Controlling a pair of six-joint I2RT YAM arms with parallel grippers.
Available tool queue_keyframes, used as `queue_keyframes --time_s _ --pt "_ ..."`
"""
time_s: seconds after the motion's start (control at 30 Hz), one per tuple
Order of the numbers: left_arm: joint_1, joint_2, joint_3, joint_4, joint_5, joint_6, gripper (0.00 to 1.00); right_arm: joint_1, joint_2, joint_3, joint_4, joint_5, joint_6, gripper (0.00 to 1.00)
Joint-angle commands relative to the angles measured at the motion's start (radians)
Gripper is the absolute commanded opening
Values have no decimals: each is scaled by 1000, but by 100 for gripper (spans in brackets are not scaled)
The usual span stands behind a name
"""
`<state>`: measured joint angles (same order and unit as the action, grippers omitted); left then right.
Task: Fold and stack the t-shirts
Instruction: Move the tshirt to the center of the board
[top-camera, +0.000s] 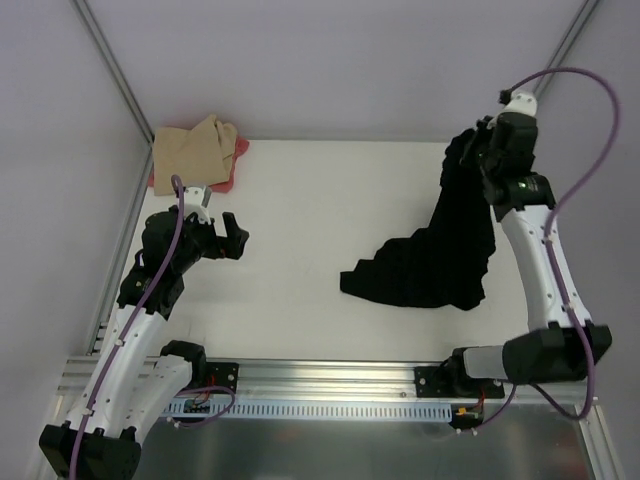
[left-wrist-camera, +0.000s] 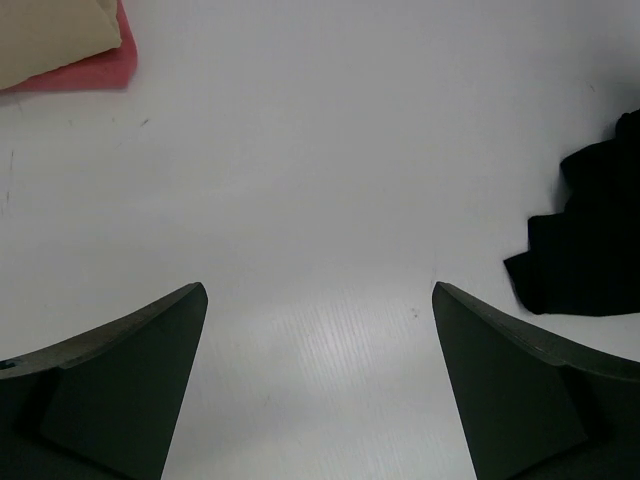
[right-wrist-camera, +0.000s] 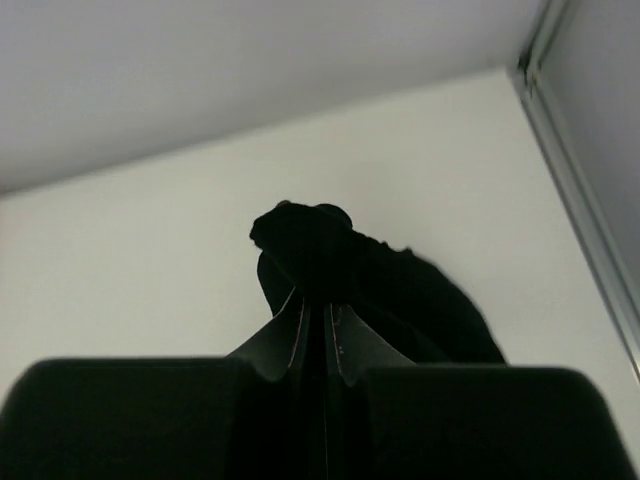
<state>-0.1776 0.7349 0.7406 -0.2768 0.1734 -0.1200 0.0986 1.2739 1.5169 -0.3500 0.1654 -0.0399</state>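
Note:
The black t-shirt (top-camera: 440, 250) hangs from my right gripper (top-camera: 478, 148), which is shut on its upper end at the far right. Its lower part trails bunched on the white table. In the right wrist view the jaws (right-wrist-camera: 320, 305) pinch black cloth (right-wrist-camera: 400, 290). Its edge shows in the left wrist view (left-wrist-camera: 590, 240). The tan t-shirt (top-camera: 190, 150) lies folded on the pink-red t-shirt (top-camera: 232, 165) at the far left corner. They also show in the left wrist view, tan (left-wrist-camera: 50, 35) over pink-red (left-wrist-camera: 95, 72). My left gripper (top-camera: 228, 238) is open and empty above the table.
The white table (top-camera: 320, 220) is bounded by grey walls with metal corner posts (top-camera: 115, 75). An aluminium rail (top-camera: 330, 385) runs along the near edge between the arm bases.

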Motion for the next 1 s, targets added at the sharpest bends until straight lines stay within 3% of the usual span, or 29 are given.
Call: queue_keyframes --time_s 0.0,0.27,0.4,0.6,0.7,0.97 --pt "-7 0 46 2 -3 14 99 -25 48 -49 29 46 -3 0" --pt "-7 6 54 4 1 20 99 42 131 55 -41 -193 69 1" --pt "-7 0 52 4 3 19 99 180 209 272 -170 -319 12 1" --pt "-5 0 49 5 6 16 99 369 355 590 -366 -730 -3 1" --pt "-5 6 49 4 9 16 99 424 371 667 -362 -851 37 0" --pt "-7 17 49 4 3 14 99 417 275 773 -156 -949 254 0"
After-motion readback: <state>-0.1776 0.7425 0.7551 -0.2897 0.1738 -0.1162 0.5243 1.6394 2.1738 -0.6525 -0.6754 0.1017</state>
